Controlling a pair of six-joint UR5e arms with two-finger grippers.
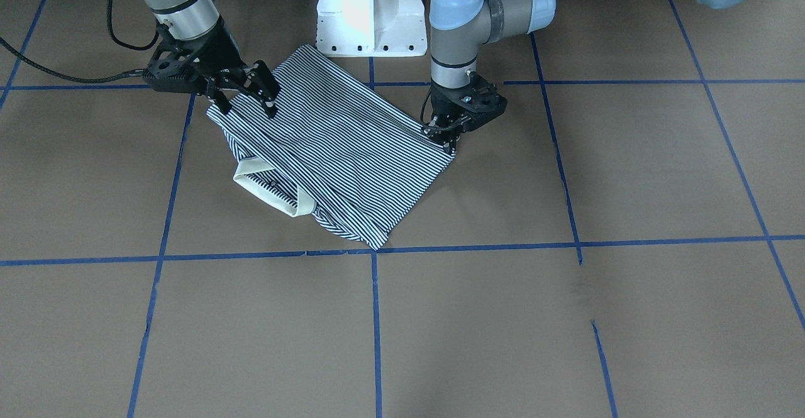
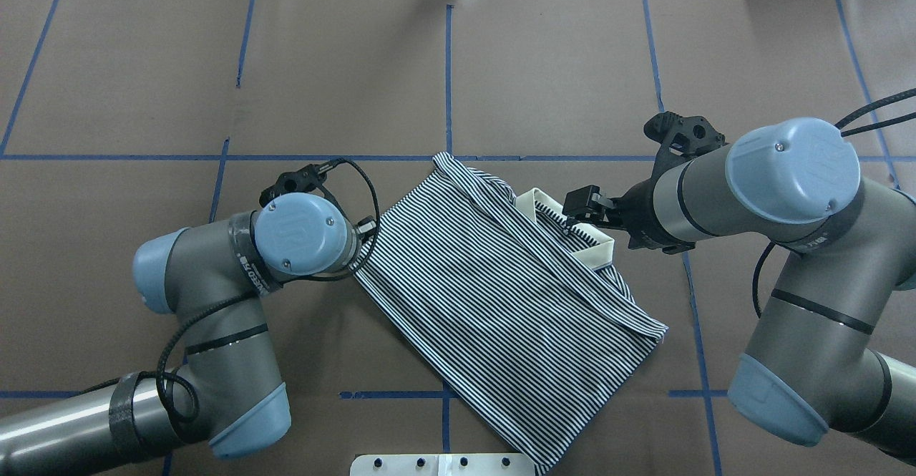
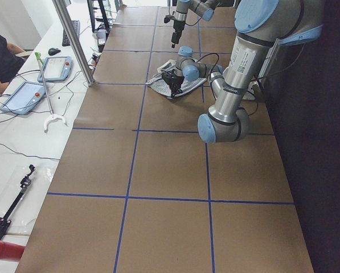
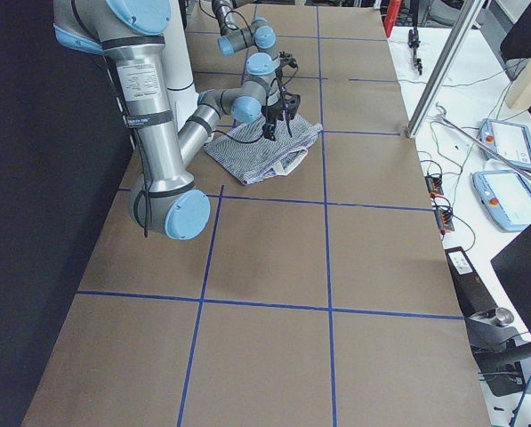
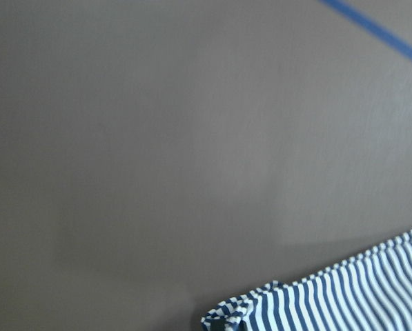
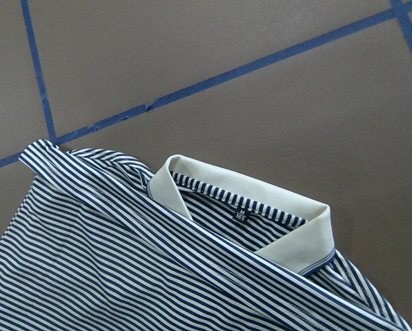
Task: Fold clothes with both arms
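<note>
Writing: the only legible print is a small dark size tag (image 6: 241,215) inside the collar (image 6: 299,241), whose lower line reads "165"; the line above it is too small to read. A printed sticker (image 3: 243,57) on the left arm (image 3: 226,99) is also too small to read. The polo shirt (image 1: 339,154) lies folded into a rough rectangle, set diagonally on the brown counter (image 1: 566,317) just in front of the white pedestal (image 1: 371,16). The cream collar sticks out at the side away from the robot. The right end effector (image 1: 246,107) is over the shirt's edge on the collar side, with its fingers spread wide and nothing between them. I cannot tell if the tips touch the cloth. The left end effector (image 1: 448,143) points straight down at the opposite corner of the shirt, fingers close together at the cloth edge. They pinch it. Only the right wrist view shows the tag. In the overhead view the left arm's wrist joint hides the left fingers, which show clearly only in the front-facing view. The left wrist view shows only a rumpled striped corner at the bottom of the picture, bare counter, and one blue tape line (image 5: 378,31). The side views add two tablets (image 3: 21,96) on a white bench.
</note>
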